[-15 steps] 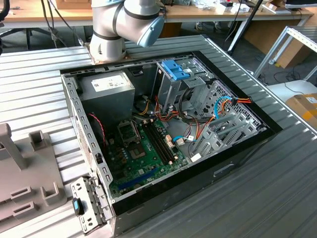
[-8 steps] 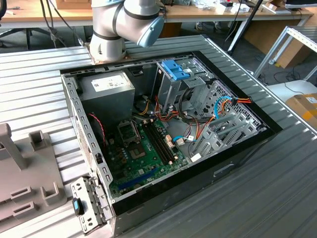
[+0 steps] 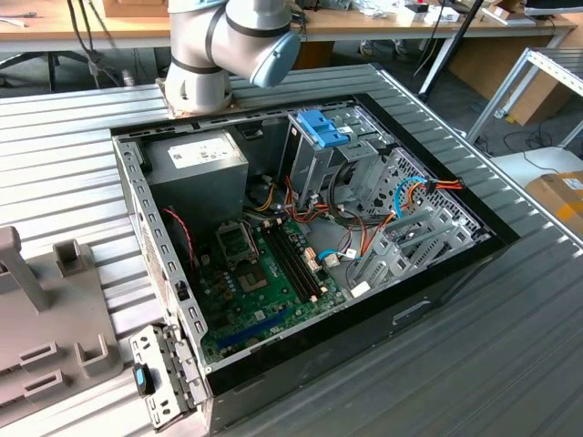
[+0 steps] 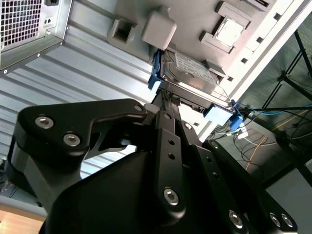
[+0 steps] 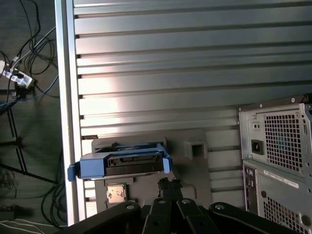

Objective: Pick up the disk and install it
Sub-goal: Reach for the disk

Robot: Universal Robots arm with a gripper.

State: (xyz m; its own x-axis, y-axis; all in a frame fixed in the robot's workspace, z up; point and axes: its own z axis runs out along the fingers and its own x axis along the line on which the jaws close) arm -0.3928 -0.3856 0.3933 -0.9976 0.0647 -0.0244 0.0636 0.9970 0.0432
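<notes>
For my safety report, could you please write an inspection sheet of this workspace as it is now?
Surface: ribbed metal table.
Job's things: disk in blue carrier by the grey fixture; computer case lies open.
Clutter: small square metal part on the fixture.
Grippers: claw right at the disk's carrier; whether it holds it cannot be told.
Cables: coloured wires inside the case; loose cables on the floor.
Surroundings: wooden desks, cardboard box.

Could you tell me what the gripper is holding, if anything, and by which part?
It cannot be told: the gripper is right at the blue-railed edge of the disk, by the grey holder.
</notes>
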